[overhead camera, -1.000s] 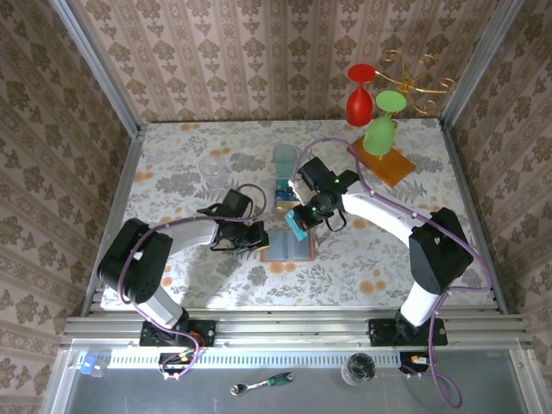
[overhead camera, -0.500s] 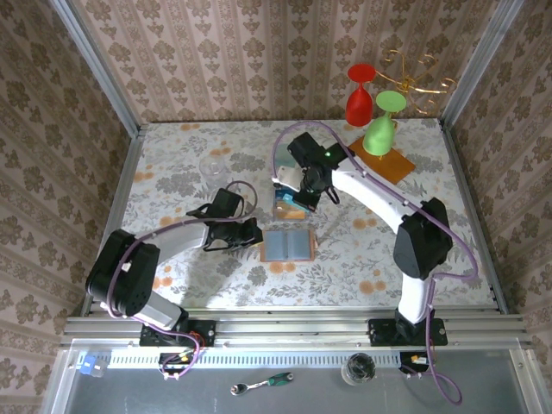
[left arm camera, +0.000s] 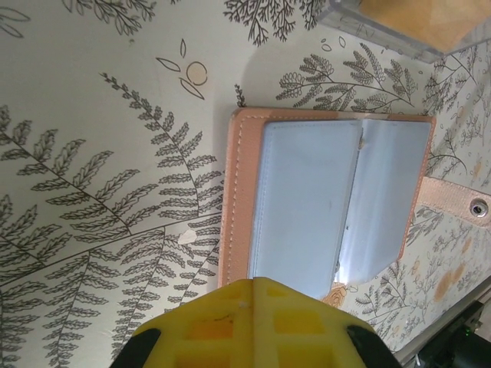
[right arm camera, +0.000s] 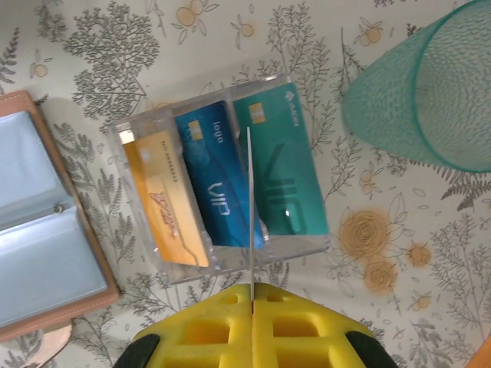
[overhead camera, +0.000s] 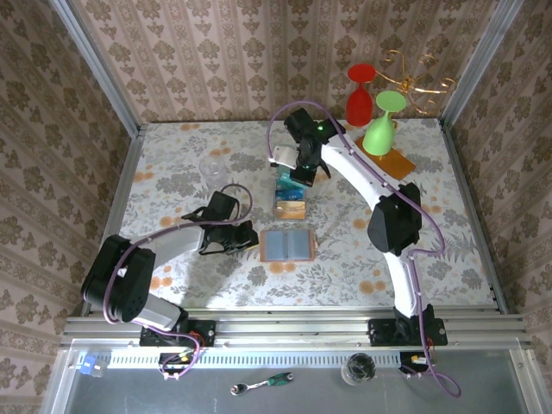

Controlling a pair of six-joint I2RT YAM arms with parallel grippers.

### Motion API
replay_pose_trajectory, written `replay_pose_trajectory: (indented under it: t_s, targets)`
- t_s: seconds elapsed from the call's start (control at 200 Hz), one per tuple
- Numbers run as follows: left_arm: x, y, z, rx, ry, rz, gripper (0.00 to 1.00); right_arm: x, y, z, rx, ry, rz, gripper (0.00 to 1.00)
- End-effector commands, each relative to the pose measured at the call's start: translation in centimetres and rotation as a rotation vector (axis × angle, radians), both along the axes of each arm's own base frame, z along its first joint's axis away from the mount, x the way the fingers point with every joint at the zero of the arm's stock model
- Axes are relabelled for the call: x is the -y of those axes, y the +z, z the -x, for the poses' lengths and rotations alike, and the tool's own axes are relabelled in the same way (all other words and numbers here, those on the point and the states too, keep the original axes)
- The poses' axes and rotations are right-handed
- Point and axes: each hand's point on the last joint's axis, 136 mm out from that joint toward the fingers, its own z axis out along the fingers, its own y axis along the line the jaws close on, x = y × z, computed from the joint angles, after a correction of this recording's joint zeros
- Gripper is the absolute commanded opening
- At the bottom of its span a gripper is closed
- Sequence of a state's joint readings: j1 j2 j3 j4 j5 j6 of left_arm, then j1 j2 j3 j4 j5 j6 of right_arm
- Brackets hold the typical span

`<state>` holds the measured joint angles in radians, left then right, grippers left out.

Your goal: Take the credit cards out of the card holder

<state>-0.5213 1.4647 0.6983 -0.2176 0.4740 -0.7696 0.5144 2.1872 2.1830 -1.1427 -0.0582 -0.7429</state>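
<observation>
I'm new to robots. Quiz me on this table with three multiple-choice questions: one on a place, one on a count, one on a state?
1. Where do the cards lie? A in the wallet B in the clear tray C stacked on the wallet
2. How many cards show there? A three B one C five
3. The wallet is: A folded shut B on edge C lying open
B: they lie side by side in the tray. A: orange, blue, teal. C: both grey pockets face up.

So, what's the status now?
Left pincer shut, empty. Right pincer shut on a thin edge-on sliver. Three cards in tray; card holder open. Nothing blocking.
</observation>
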Motion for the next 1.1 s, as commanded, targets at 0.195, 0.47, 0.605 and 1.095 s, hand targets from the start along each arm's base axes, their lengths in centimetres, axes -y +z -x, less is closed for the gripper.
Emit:
replay_pose_trajectory:
  t_s: [0.195, 0.47, 0.605, 1.095]
  targets:
    - [-0.9, -0.1, -0.1, -0.01, 0.015, -0.006, 0.02, -0.2, -2.0, -1.6, -0.038, 0.054, 0.048, 0.0]
    - [-1.6, -0.4, 0.1, -0.023, 0.025, -0.012, 0.02, -0.2, -3.2, -2.9, -0.007, 0.052, 0.077, 0.07]
    - [-1.6, -0.6, 0.0, -0.026, 0.029, -0.012, 0.02, 0.1, -2.5, -3.7, 0.033, 0.029, 0.084, 0.18]
    - [-1.0, -0.4, -1.0, -0.007, 0.023, 0.004, 0.03, 1.0, 0.1, -3.2, 0.121, -0.102, -0.001, 0.21]
